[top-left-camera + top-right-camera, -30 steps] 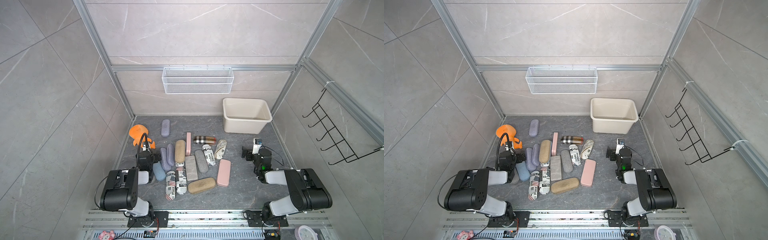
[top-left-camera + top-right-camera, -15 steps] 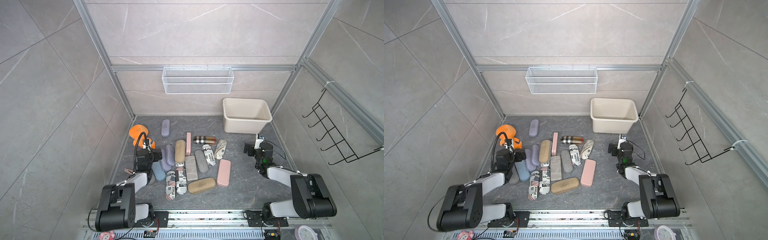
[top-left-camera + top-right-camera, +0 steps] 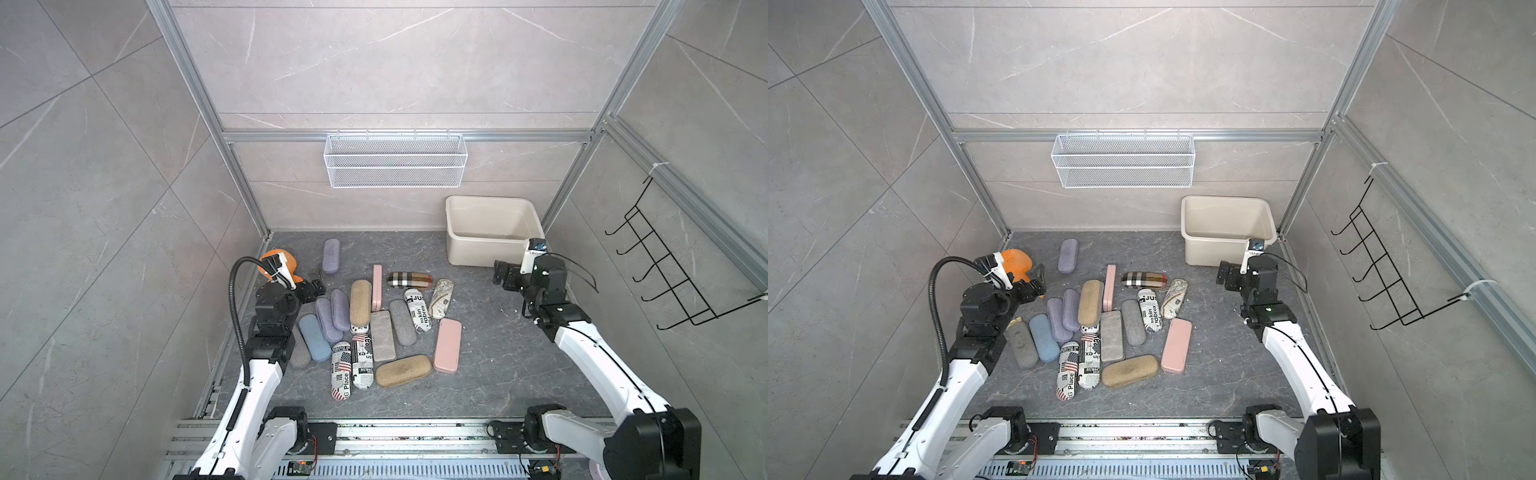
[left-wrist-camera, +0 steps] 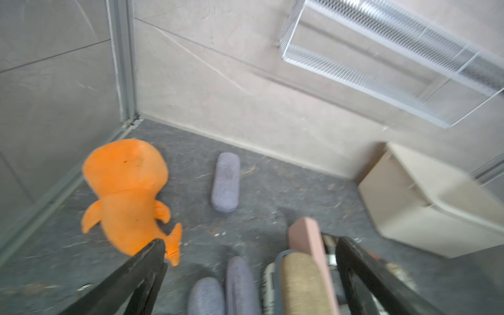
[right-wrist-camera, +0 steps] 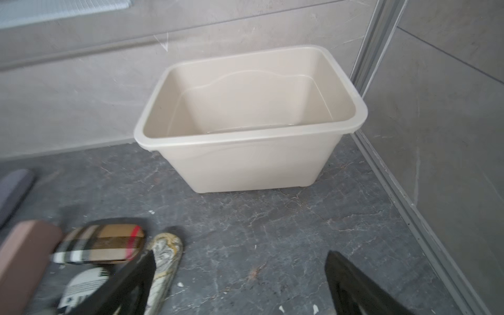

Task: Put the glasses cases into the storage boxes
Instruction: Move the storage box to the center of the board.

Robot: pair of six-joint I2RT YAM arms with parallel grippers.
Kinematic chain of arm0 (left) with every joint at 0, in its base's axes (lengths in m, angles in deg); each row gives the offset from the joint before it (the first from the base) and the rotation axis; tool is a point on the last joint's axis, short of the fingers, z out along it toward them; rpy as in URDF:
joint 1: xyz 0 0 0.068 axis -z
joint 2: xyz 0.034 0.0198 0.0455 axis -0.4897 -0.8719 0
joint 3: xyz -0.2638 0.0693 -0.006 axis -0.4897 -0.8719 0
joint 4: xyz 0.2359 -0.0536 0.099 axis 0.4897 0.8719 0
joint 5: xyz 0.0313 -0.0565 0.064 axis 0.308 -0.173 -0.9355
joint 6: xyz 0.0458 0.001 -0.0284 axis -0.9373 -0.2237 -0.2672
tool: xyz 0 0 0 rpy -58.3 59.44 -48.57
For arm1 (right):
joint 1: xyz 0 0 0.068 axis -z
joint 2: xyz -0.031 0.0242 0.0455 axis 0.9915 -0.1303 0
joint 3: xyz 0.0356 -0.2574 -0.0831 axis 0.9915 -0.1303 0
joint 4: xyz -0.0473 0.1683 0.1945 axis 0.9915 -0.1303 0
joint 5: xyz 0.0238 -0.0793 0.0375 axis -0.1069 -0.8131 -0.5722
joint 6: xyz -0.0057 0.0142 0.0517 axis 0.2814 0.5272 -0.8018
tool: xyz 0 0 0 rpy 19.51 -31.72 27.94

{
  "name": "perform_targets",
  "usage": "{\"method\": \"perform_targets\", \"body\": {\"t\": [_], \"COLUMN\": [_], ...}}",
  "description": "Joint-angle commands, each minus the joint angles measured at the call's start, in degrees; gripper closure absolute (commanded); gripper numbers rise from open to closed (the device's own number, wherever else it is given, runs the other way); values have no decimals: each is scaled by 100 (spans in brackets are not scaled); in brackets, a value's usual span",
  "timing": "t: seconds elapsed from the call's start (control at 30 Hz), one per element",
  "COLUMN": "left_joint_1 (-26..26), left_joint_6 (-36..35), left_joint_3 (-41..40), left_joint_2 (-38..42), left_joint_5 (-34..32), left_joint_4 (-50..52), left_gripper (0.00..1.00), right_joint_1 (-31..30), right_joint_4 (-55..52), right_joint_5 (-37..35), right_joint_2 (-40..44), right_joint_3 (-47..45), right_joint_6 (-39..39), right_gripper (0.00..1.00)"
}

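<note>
Beige storage box [image 3: 482, 253] and the glasses cases [image 3: 382, 334] beside it lie unmoved, while the 2 arms have stretched farther out: the right hand [image 3: 503, 276], wide and empty, hovers just before the box; the left hand [image 3: 313, 286], wide too, hovers over the cases' edge farthest from it.

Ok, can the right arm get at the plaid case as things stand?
Probably yes: the right claw hangs open, with bare floor between it and the plaid case; only the map-print case lies close by its near end.
</note>
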Motion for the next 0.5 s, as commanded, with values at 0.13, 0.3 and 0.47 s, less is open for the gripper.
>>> {"method": "perform_targets", "body": {"t": [0.13, 0.3, 0.47], "left_joint_1": [-75, -87, -87], "left_joint_6": [1729, 1989, 1918], "left_joint_3": [979, 616, 435], "left_joint_2": [-10, 267, 198], "left_joint_5": [548, 429, 771], "left_joint_4": [2330, 2093, 2236], "left_gripper": [1, 7, 7], "right_joint_1": [366, 307, -290], "right_joint_4": [-1930, -2330, -2868], "right_joint_5": [421, 754, 126], "right_joint_2": [-537, -739, -973], "right_joint_3": [922, 1317, 1905], "right_joint_6": [-1872, -1357, -811], "right_gripper": [14, 26, 26]}}
